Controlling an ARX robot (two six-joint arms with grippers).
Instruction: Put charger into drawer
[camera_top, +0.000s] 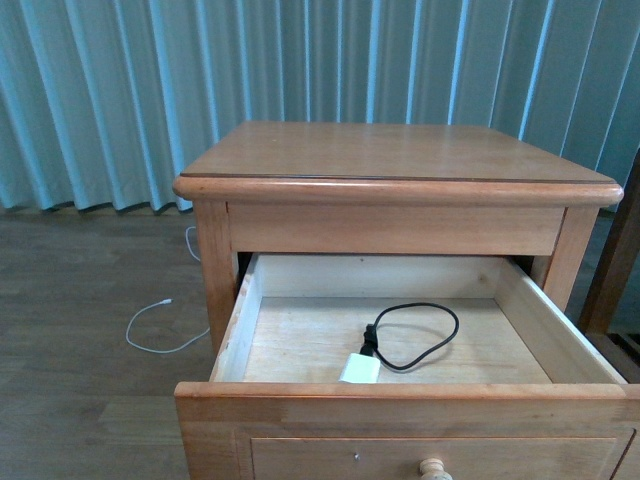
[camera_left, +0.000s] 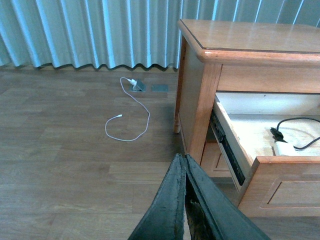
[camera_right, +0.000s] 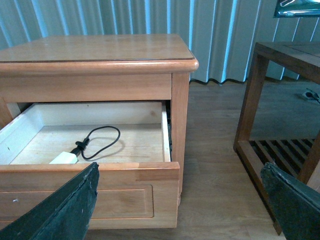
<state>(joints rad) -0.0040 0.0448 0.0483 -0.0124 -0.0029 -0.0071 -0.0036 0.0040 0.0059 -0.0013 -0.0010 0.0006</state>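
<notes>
The drawer (camera_top: 400, 404) of the wooden nightstand stands pulled out, its pale inside showing. On its floor near the front lies the charger (camera_top: 361, 368), a small white block with a black looped cable (camera_top: 420, 336). The drawer (camera_left: 285, 175) and charger (camera_left: 284, 148) also show in the left wrist view, and the drawer (camera_right: 125, 172) and charger (camera_right: 64, 158) in the right wrist view. My left gripper (camera_left: 185, 158) is shut and empty, low over the floor beside the drawer's left corner. My right gripper (camera_right: 180, 175) is wide open and empty, in front of the drawer's right corner.
A thin white cable (camera_left: 131, 125) lies on the wooden floor left of the nightstand (camera_top: 390, 155), running to a floor socket (camera_left: 138, 85). A dark wooden table with a slatted shelf (camera_right: 280, 145) stands to the right. Curtains hang behind.
</notes>
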